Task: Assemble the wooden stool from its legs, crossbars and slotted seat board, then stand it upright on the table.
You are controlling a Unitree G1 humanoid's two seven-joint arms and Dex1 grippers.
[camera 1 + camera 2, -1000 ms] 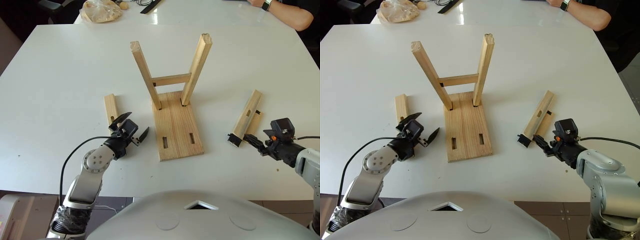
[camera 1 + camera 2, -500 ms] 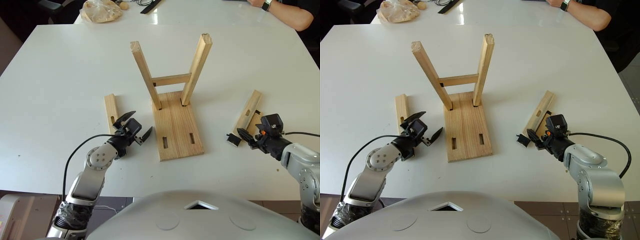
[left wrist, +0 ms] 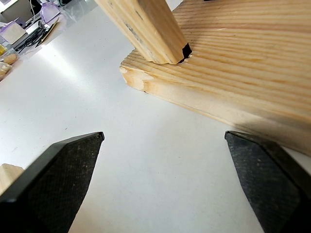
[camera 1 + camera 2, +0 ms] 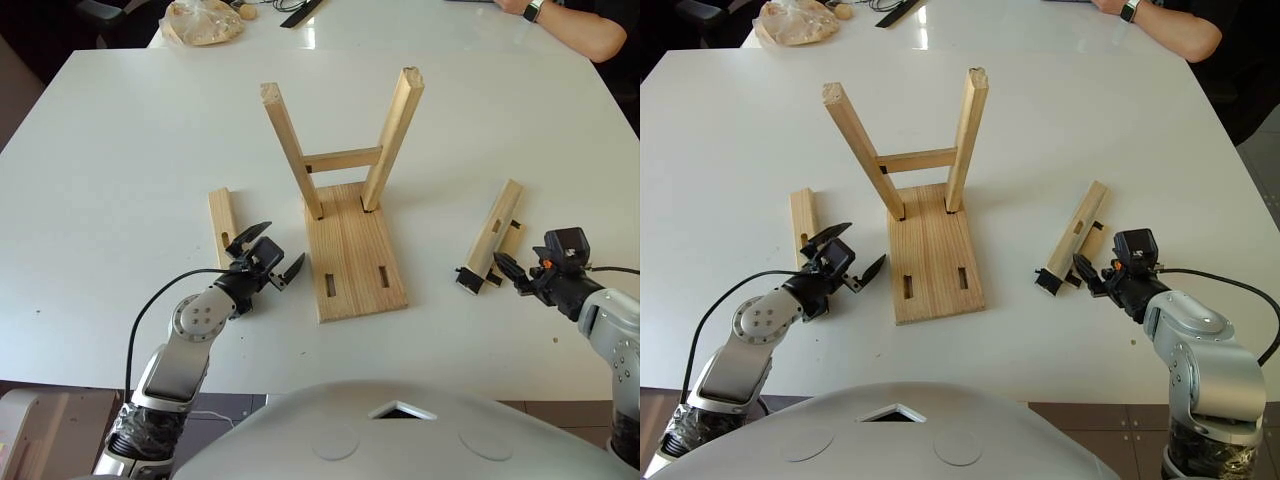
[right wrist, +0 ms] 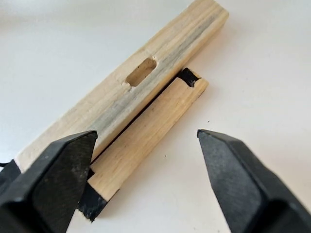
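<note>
The slotted seat board (image 4: 355, 255) lies flat mid-table. Two legs (image 4: 290, 150) (image 4: 393, 140) stand tilted in its far slots, joined by a crossbar (image 4: 343, 160). A loose leg (image 4: 222, 218) lies to the left of the board. Another loose leg (image 4: 493, 232) lies to the right, with a short crossbar (image 4: 507, 243) against it. My left gripper (image 4: 284, 242) is open just off the board's left edge (image 3: 146, 82), between it and the left loose leg. My right gripper (image 4: 505, 270) is open at the near end of the right leg (image 5: 146, 82) and crossbar (image 5: 155, 121).
The board's two near slots (image 4: 330, 283) (image 4: 383, 275) hold nothing. A filled bag (image 4: 203, 20) and dark cables (image 4: 300, 8) sit at the table's far edge. A person's forearm (image 4: 570, 25) rests at the far right corner.
My right gripper went left toward the right leg's near end, then drew back slightly to the right. My left gripper edged toward the seat board, then held still.
</note>
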